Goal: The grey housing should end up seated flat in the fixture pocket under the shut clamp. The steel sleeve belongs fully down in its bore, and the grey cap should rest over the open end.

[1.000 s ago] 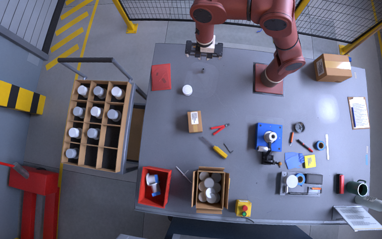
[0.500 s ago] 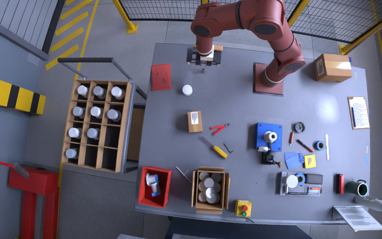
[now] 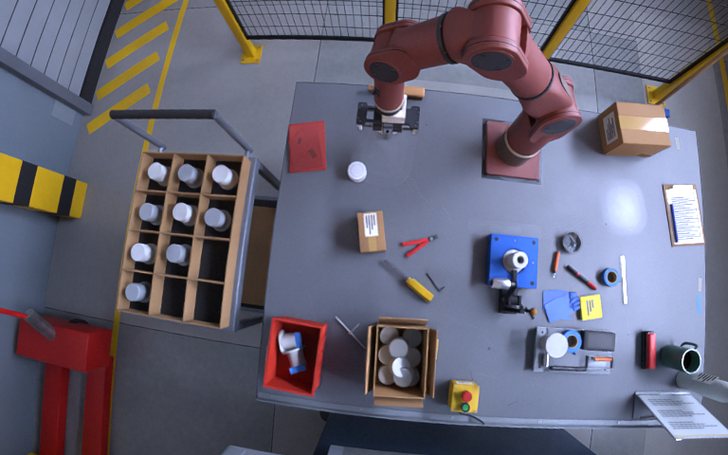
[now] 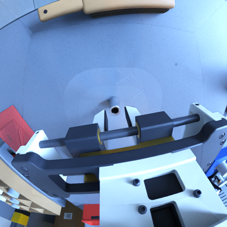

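Note:
The steel sleeve [image 4: 114, 106] is mostly hidden under the arm in the side camera; the wrist camera shows it standing upright on the table, its open end up, between the fingertips. The grey housing [image 3: 514, 261] sits on the blue fixture [image 3: 512, 261] at the table's right middle, with the black clamp [image 3: 510, 298] at its near side. The grey cap [image 3: 357, 171] lies on the table below the gripper, apart from it. My gripper [image 3: 387, 129] [image 4: 115, 118] hangs at the far left of the table, straight over the sleeve. It is open and holds nothing.
A wooden-handled brush [image 4: 105, 7] lies at the table's far edge, behind the gripper. A red pad [image 3: 306, 146] lies to the left. A small carton [image 3: 371, 231], red pliers [image 3: 417, 245] and a yellow screwdriver [image 3: 410, 282] lie mid-table. The arm's base [image 3: 511, 151] stands right.

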{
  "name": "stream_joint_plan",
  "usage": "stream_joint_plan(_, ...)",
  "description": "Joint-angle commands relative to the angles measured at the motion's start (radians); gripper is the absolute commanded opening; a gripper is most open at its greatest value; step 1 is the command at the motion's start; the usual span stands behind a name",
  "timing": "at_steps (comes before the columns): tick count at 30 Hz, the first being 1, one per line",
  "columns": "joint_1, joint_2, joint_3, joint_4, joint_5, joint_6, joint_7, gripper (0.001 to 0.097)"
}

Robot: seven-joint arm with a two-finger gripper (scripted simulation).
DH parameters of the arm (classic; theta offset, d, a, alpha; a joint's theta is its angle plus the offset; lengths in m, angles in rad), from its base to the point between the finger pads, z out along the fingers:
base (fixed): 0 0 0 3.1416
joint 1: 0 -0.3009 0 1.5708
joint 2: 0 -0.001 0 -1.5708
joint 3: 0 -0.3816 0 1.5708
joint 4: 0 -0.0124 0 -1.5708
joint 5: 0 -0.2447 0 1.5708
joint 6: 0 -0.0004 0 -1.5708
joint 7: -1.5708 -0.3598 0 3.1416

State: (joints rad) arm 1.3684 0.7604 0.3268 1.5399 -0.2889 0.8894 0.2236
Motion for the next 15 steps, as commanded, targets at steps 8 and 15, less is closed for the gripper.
stream_joint_plan(8,0.001,0.003,-0.001,0.003,-0.002,-0.007,0.001,0.0323)
stream_joint_plan(15,0.004,0.018,-0.007,0.014,-0.008,-0.034,0.007,0.0323)
